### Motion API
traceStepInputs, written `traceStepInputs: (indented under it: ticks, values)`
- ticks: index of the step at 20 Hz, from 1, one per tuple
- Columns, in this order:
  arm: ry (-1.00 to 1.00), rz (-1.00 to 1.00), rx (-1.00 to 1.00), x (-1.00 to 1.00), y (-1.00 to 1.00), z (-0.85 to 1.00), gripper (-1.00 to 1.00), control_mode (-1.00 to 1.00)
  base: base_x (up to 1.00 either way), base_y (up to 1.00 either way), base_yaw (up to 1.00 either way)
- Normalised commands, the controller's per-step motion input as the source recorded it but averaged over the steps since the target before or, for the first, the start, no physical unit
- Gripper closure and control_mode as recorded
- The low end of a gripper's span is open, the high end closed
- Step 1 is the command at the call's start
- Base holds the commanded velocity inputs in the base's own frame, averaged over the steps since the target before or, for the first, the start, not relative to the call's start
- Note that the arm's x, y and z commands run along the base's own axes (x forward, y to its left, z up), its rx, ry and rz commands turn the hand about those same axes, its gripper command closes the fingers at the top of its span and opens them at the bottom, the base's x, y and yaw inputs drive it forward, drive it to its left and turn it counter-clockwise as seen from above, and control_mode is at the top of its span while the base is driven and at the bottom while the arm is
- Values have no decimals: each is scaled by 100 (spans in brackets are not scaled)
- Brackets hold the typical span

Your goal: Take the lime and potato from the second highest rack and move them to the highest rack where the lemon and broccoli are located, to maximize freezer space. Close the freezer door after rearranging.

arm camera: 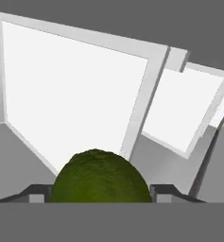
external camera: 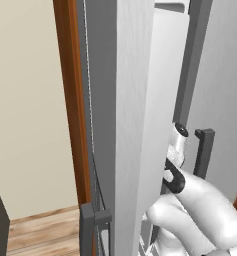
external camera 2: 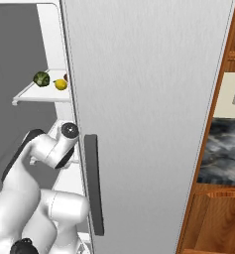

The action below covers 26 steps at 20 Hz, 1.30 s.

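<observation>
In the right base view, a bumpy dark-green broccoli (external camera 2: 41, 78) and a smooth yellow lemon (external camera 2: 61, 85) are sitting just beside each other on the highest rack (external camera 2: 27, 97), a flat white shelf. The white arm is reaching into the freezer below that rack. To the right, a plain brushed-silver door (external camera 2: 148, 124) with a long dark handle (external camera 2: 94, 183) is standing shut, bordered by brown wood cabinetry (external camera 2: 223, 218). In the left base view, the freezer door (external camera: 122, 125) is standing open, edge-on, as a tall grey slab. In the hand view, the gripper (arm camera: 101, 194) is grasping the lime (arm camera: 101, 177), a round, finely pitted green fruit seated between the two dark fingertips, against white interior panels.
</observation>
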Motion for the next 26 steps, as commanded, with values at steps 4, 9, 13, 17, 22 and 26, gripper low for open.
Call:
traceStepInputs:
  ticks: [4, 9, 13, 17, 22, 26]
  values:
    - [0, -1, 8, -82, -30, 100, 100, -100, 0, 0, 0]
    - [0, 0, 7, -70, -23, 100, 100, -100, 0, 0, 0]
    - [0, 0, 2, -33, -2, 100, 100, -100, 0, 0, 0]
    - [-2, 0, 0, -5, 0, 100, 100, -100, 0, 0, 0]
    - [-5, 0, 0, 19, 1, 85, 100, -100, 0, 0, 0]
    - [-3, 0, 0, 64, 0, 58, 100, -100, 0, 0, 0]
